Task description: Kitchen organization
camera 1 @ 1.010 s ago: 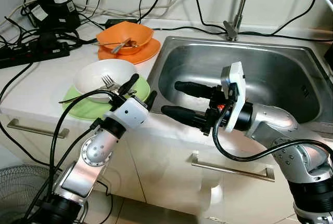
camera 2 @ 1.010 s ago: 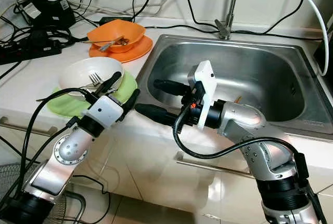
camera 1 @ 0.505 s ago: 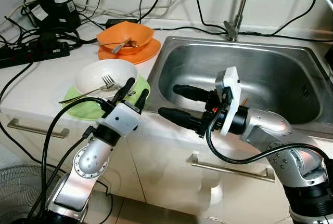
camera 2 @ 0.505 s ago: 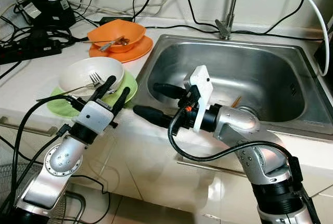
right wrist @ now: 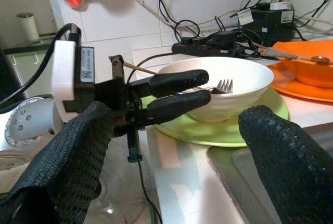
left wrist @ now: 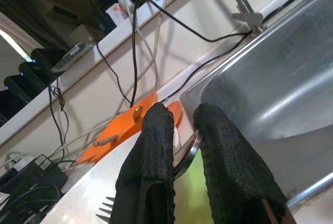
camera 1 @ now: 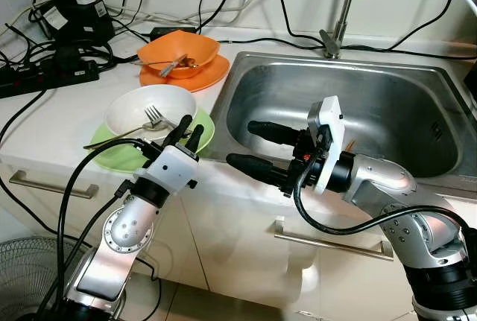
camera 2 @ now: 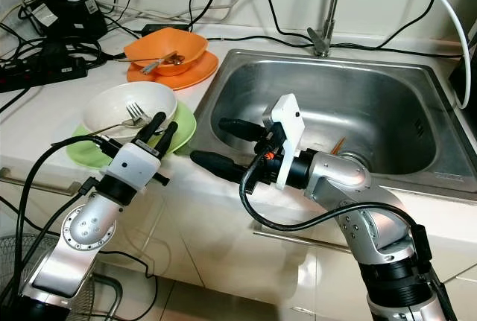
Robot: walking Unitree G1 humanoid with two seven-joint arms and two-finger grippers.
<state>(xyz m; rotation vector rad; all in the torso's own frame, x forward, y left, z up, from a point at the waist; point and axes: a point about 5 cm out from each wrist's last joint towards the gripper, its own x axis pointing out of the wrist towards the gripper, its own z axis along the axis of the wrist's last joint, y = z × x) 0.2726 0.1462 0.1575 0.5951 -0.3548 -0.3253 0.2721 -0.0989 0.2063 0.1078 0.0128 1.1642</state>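
A white bowl (camera 1: 143,109) with a fork (camera 1: 153,118) lying in it sits on a green plate (camera 1: 127,154), near the front edge of the white counter (camera 1: 52,124) and just left of the sink (camera 1: 387,105). The fork's tines point toward the back of the bowl and its handle runs toward the bowl's sink-side rim.

The left end effector (camera 1: 187,129) is at the bowl's sink-side rim, over the green plate. Its two black fingers (left wrist: 151,156) are pressed close together with the fork's handle between them; whether they actually grip it cannot be told.

The right end effector (camera 1: 248,144) reaches leftward over the counter's front edge beside the sink's front-left corner. Its fingers are spread wide and hold nothing, pointing toward the left end effector and the bowl.

Farther back on the counter, near the sink's back-left corner, an orange bowl (camera 1: 179,53) sits on an orange plate (camera 1: 205,75) with a utensil resting in it. Black power strips and tangled cables (camera 1: 56,60) crowd the back-left corner. A faucet (camera 1: 339,16) rises behind the sink.
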